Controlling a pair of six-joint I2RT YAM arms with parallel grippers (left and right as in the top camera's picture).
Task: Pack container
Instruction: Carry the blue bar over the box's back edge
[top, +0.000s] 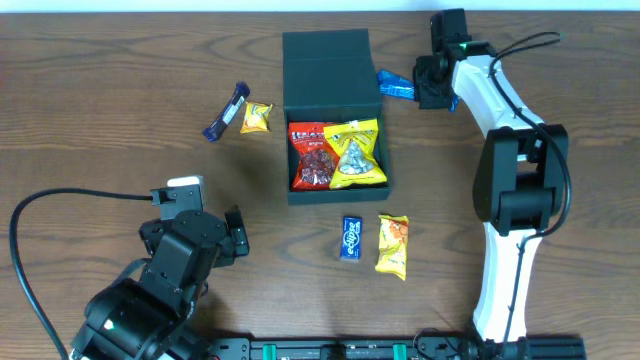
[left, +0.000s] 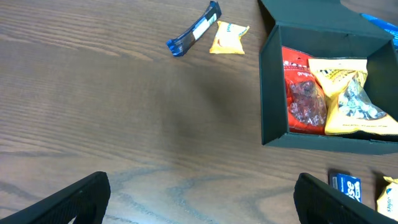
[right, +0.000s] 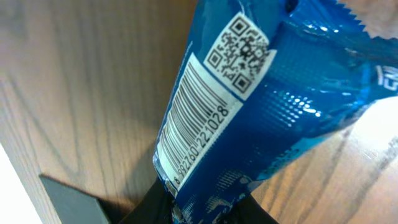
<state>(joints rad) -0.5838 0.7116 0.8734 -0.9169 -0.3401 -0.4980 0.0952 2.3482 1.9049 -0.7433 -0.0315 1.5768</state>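
Dark teal-green matte container (top: 325, 60), red packet (top: 310, 155) and yellow packet (top: 355, 152) inside it, glossy blue packet (right: 261, 124) with white barcode panel right of it, navy bar (top: 225, 112) and yellow pouch (top: 256, 117) left of it, blue sachet (top: 351, 238) and orange-yellow packet (top: 393, 245) on its near side, brown wood-grain table (top: 100, 100)

blue packet (right: 292, 106) barcode (right: 194, 121) ending 221028, QR code (right: 242, 51)

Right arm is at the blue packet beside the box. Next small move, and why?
Probably a short lift straight up. The jaws of the right gripper look pinched on the blue packet, which lies on the table beside the lid of the container; raising it first should clear the wall before carrying it over the opening.
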